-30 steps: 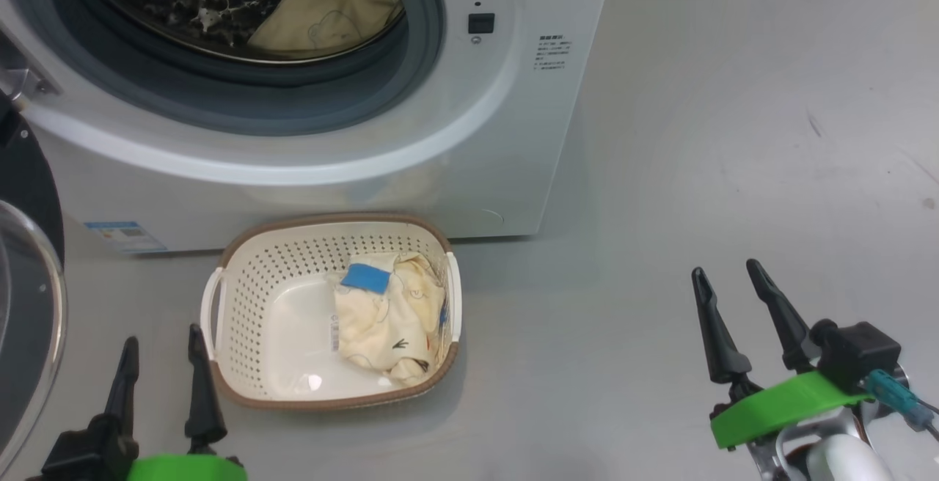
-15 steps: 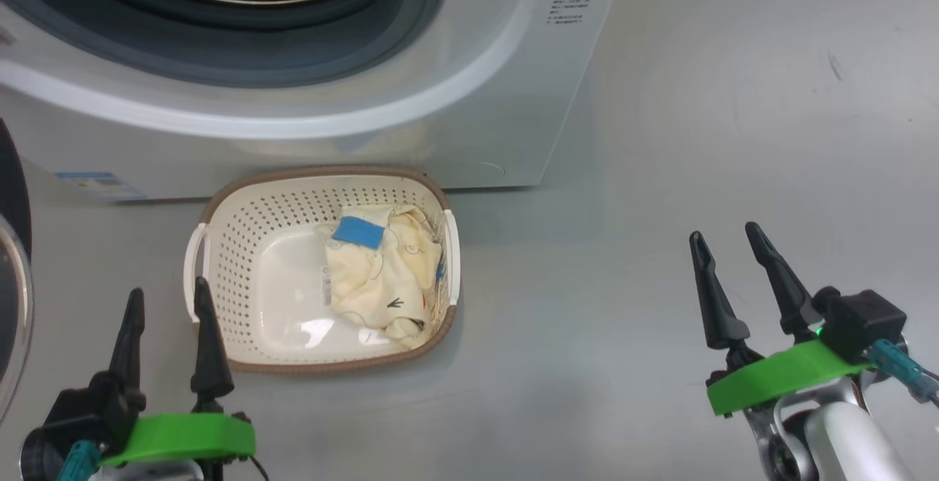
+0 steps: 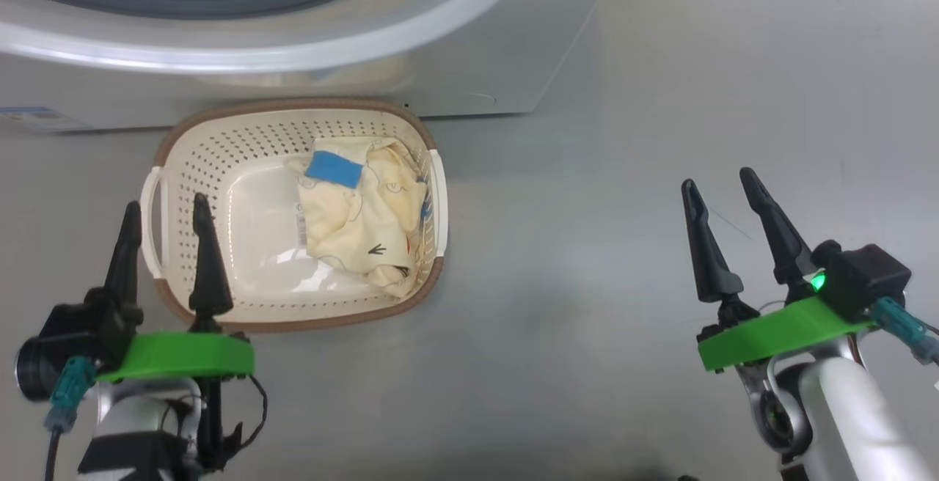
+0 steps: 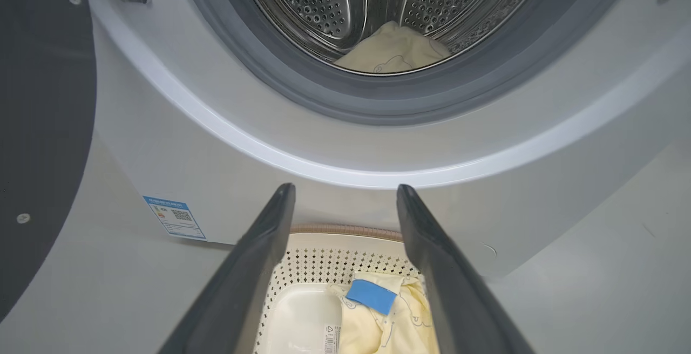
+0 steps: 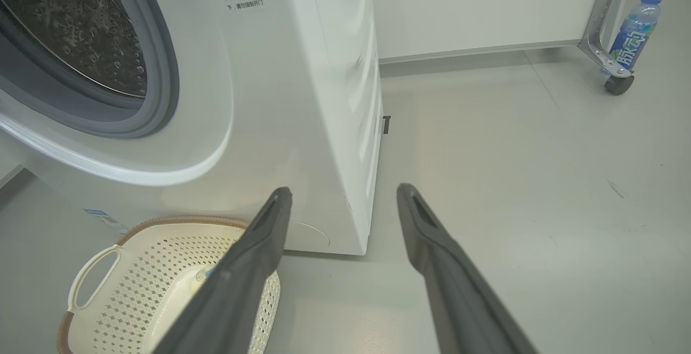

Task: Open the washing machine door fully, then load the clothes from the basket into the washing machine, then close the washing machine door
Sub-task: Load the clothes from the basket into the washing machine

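The cream basket (image 3: pixel 183 144) sits on the floor right in front of the white washing machine (image 3: pixel 469 63). A pale yellow garment (image 3: pixel 359 224) with a blue patch lies in its right half. Another cream garment (image 4: pixel 391 52) rests inside the steel drum (image 4: pixel 324 3). The washing machine door (image 4: pixel 43 127) stands swung open at the left, its dark inner face showing. My left gripper (image 3: pixel 165 217) hovers open over the basket's left rim, nothing between its fingers. Well to the right of the basket, above bare floor, my right gripper (image 3: pixel 722 195) is open and empty.
A water bottle (image 5: pixel 634 30) stands by a metal caster leg (image 5: pixel 607 46) at the far right near the wall. Grey floor spreads to the right of the machine. A blue label (image 4: pixel 174 218) marks the machine's lower front.
The head camera has tilted downward, so the machine and basket slid up the picture and the drum left it. Both grippers stay open and have moved lower.
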Tool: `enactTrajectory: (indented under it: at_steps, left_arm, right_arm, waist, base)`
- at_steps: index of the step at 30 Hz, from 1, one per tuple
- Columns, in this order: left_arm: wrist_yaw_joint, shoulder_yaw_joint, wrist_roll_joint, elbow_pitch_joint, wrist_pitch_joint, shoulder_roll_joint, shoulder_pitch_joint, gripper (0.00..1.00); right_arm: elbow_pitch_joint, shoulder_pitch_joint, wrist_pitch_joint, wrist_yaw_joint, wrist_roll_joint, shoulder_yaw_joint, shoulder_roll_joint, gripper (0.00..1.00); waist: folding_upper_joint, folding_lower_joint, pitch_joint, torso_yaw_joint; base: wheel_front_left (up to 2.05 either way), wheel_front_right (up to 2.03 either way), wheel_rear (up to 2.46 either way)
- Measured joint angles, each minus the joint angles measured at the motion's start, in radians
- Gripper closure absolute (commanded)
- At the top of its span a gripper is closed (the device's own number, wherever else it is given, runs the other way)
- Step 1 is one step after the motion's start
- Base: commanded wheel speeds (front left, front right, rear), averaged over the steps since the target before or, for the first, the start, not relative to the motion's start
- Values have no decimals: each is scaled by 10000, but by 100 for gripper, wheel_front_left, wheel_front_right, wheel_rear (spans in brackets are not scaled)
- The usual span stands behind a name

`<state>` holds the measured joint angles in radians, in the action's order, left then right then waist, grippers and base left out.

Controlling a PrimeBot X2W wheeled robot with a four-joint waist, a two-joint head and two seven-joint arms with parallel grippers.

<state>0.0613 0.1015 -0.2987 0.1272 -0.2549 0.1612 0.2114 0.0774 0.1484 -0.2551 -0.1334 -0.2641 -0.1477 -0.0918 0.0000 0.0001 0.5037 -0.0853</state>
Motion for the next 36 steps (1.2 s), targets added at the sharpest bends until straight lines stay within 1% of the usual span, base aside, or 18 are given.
enactTrajectory:
  at_steps: [9, 10, 17, 27, 30, 36]
  left_arm:
    - [-529, 201, 82, 1360, -2, -2, 2062, 0]
    - [-644, 313, 109, 1737, -2, 6, 2544, 0]
    - [-1147, 569, 92, 3513, 15, 4, 4041, 0]
    - [-1499, 1097, 96, 6385, 314, -219, 6075, 0]
    - [-1586, 1120, 50, 7168, 374, -290, 6557, 0]
    - [-1705, 970, -516, 8652, 591, -497, 7192, 0]
  right_arm:
    - [-81, 498, 0, 0, 0, -150, 75, 0]
    - [-82, 556, 0, 0, 0, -188, 82, 0]
    - [-148, 1089, 0, 0, 0, -314, 119, 0]
    - [-180, 1433, 0, 0, -19, -539, 274, 0]
    - [-207, 1476, 0, 0, -46, -573, 284, 0]
    - [-226, 1576, 0, 0, -46, -667, 318, 0]
  waist:
    - [0, 1, 1060, -240]
    - [0, 1, 1277, -308]
    - [0, 0, 1915, -672]
    - [0, 0, 2845, -1131]
    - [0, 0, 3091, -1229]
    - [0, 0, 3491, -1353]
  base:
    - [0, 0, 0]
    - [0, 0, 0]
    - [0, 0, 0]
    - [0, 0, 0]
    - [0, 0, 0]
    - [0, 0, 0]
